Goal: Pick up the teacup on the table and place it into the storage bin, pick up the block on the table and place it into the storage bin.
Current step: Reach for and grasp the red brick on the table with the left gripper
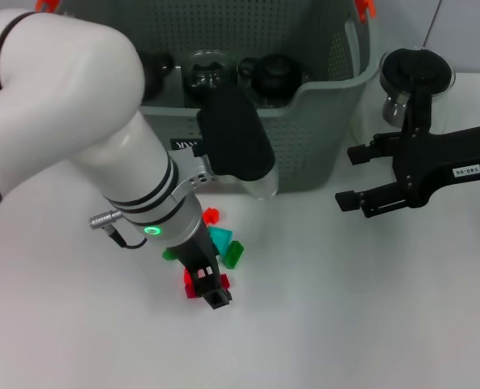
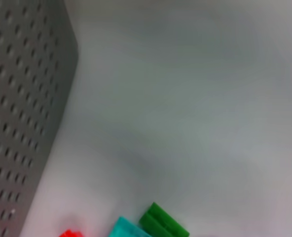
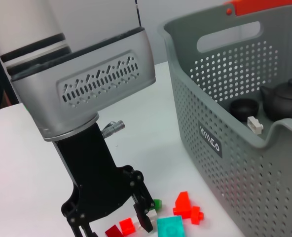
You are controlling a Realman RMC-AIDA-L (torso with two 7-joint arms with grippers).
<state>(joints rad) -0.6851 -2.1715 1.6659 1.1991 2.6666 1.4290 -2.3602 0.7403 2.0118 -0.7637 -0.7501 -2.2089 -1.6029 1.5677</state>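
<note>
Small blocks lie on the white table in front of the storage bin (image 1: 305, 121): a red block (image 1: 211, 215), a teal one (image 1: 220, 237), a green one (image 1: 234, 254) and red pieces (image 1: 193, 284). My left gripper (image 1: 216, 298) points down over the red pieces. In the right wrist view the left gripper (image 3: 116, 228) is open, with two red blocks (image 3: 127, 226) between its fingers. A dark teacup (image 3: 242, 107) sits inside the storage bin (image 3: 210, 143) beside a black teapot (image 3: 284, 101). My right gripper (image 1: 352, 177) hovers open at the right, holding nothing.
A glass pitcher with a black lid (image 1: 414, 77) stands right of the bin, behind my right arm. The bin wall (image 2: 22, 123) is close to the green block (image 2: 163, 224) and teal block (image 2: 128, 229). Another glass vessel (image 1: 207, 69) sits in the bin.
</note>
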